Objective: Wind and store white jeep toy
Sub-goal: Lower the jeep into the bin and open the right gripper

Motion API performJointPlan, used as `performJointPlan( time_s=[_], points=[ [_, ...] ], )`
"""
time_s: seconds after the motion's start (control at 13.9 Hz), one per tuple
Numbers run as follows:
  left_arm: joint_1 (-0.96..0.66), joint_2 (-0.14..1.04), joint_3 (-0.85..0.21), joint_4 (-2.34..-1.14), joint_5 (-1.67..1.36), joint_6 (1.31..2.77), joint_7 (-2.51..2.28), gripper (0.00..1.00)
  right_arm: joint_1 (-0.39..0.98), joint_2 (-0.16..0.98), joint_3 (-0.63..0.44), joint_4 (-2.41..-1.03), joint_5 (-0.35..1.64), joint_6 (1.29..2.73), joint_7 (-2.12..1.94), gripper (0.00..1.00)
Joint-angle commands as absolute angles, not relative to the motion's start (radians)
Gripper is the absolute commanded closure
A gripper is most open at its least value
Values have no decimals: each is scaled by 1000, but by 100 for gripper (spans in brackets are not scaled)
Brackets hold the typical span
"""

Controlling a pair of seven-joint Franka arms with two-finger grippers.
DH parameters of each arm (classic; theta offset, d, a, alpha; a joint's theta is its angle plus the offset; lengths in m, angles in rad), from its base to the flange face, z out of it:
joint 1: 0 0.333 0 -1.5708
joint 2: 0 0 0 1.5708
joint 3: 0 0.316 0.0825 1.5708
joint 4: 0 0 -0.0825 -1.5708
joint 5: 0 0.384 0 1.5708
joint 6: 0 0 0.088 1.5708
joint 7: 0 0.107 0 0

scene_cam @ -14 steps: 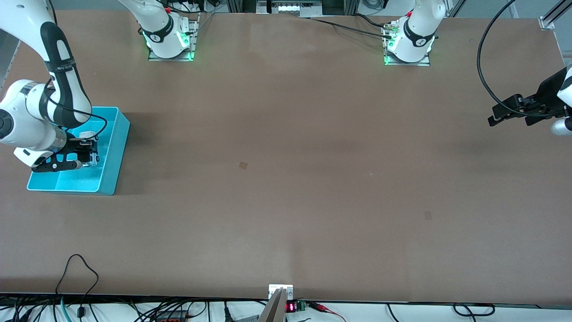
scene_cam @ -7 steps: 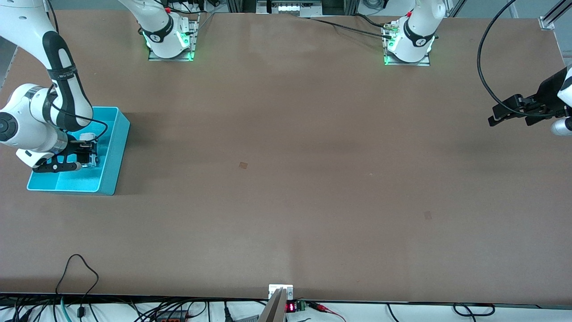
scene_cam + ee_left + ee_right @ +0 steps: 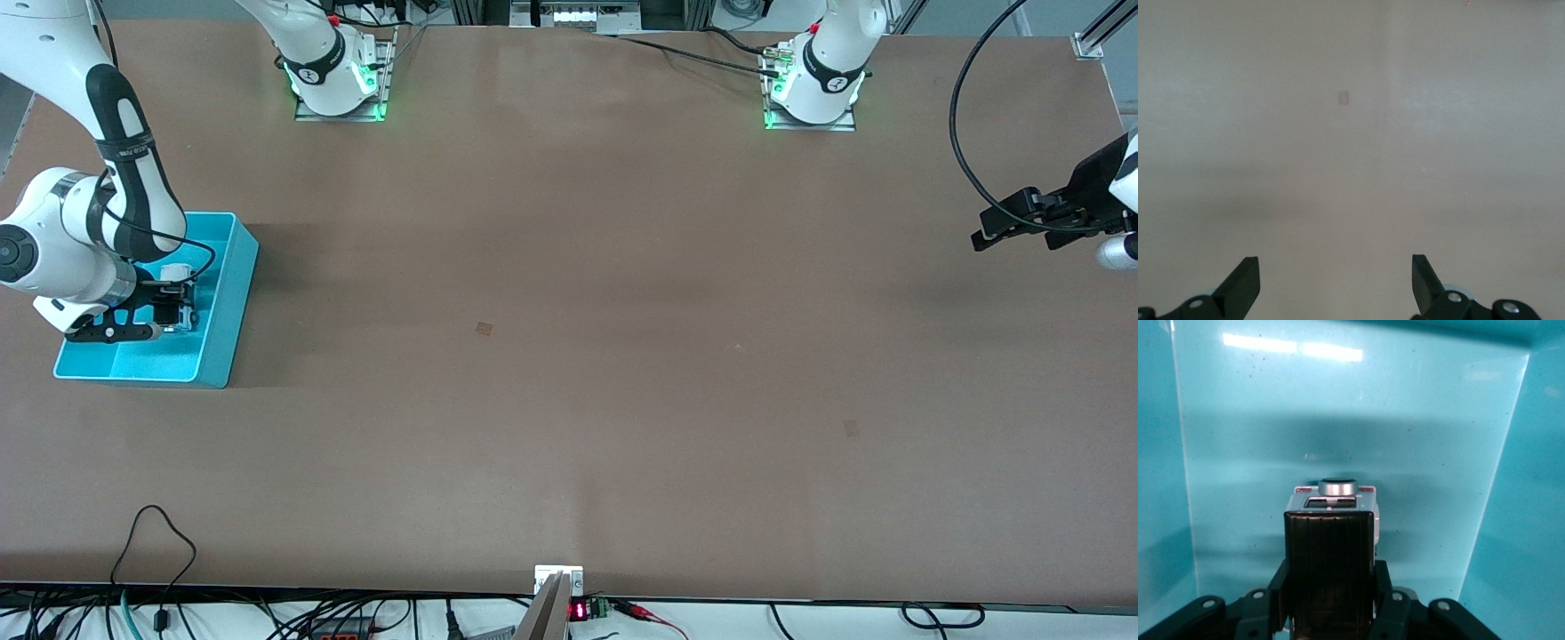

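Item 1. Turquoise bin (image 3: 222,293), at the right arm's end of the table; smooth floor and upright walls seen from inside in the right wrist view (image 3: 1338,407).

Item 2. Right gripper (image 3: 182,307), reaching down into the bin from the white right arm. Fingers (image 3: 1288,587) clenched on the white jeep toy.

Item 3. White jeep toy (image 3: 1331,540), held between the right gripper's fingers, inside the bin. The black ribbed roof panel faces the wrist camera and fills the gap between the two fingers, one finger pressed to each side of the body. The toy's end, with a round grey disc and small red marks, juts past the fingertips toward the bin floor. Whether the wheels touch the floor cannot be told. In the front view the toy (image 3: 182,318) shows only as a small pale patch at the fingertips.

Item 4. Brown table (image 3: 569,356).

Item 5. Left gripper (image 3: 987,233), waiting over the left arm's end of the table. Fingers (image 3: 1241,287) released, spread wide, nothing between them but bare tabletop below.
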State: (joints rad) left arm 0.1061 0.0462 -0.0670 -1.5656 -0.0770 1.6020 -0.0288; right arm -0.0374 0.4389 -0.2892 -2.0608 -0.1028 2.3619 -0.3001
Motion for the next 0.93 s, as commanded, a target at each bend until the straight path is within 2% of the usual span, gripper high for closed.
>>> performJointPlan(
  time_s=[0.0,0.07,0.14,0.36,0.57,0.86],
  points=[
    [112,34,-72,-1574,-55,1598,-23,0,-43,433,-287,-2066,-123,2361,-275,63],
    [112,34,-72,-1574,-55,1598,-23,0,-46,431,-285,-2066,-124,2361,-275,55],
    [112,34,-72,-1574,-55,1598,-23,0,-46,431,-287,-2066,-123,2361,-275,54],
    [112,34,-72,-1574,-55,1598,-23,0,-46,431,-285,-2066,-123,2361,-276,37],
    [112,34,-72,-1574,-55,1598,-23,0,-49,428,-287,-2066,-123,2362,-273,0],
    [112,34,-72,-1574,-55,1598,-23,0,-49,405,-287,-2059,-123,2355,-290,0]
  ],
)
